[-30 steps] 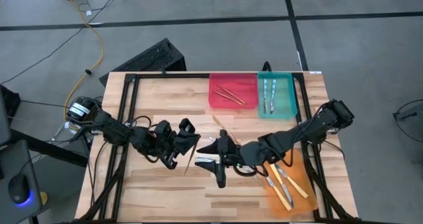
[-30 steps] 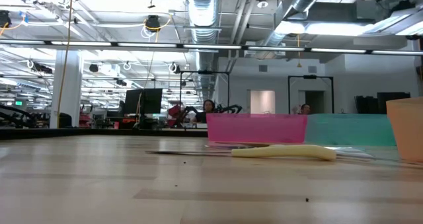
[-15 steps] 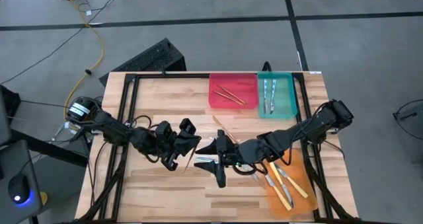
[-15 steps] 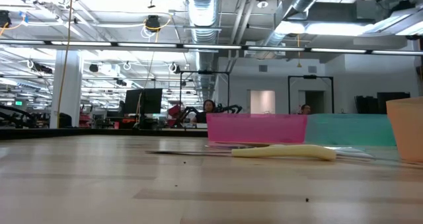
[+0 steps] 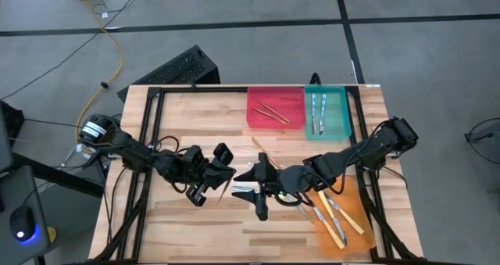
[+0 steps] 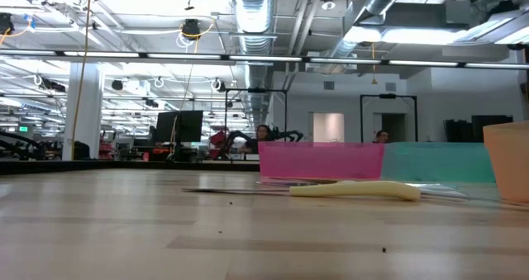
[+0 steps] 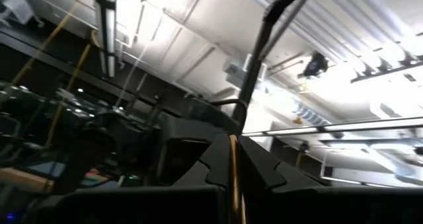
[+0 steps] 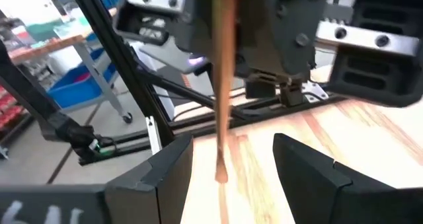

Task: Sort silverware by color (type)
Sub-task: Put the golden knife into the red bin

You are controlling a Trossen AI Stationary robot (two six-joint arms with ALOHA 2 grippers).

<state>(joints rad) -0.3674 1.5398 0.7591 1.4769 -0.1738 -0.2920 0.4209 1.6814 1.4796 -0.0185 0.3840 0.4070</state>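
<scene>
At the front of the bench [image 5: 180, 218], three yellow-handled knives [image 5: 334, 218] lie in the orange tray [image 5: 355, 206]. Mid-bench, the left gripper [image 5: 222, 177] has its fingers closed on a gold-coloured piece of silverware, long axis running toward the front edge, its free end hanging just beside the spread fingers of the right gripper [image 5: 251, 188]; from the right wrist the piece [image 8: 222, 85] stands between those fingers, which are open and do not hold it. Another gold-coloured piece lies beyond. Farthest, the red tray [image 5: 258, 118] holds two gold-coloured pieces and the teal tray [image 5: 337, 116] two blue-handled pieces [image 5: 318, 112].
</scene>
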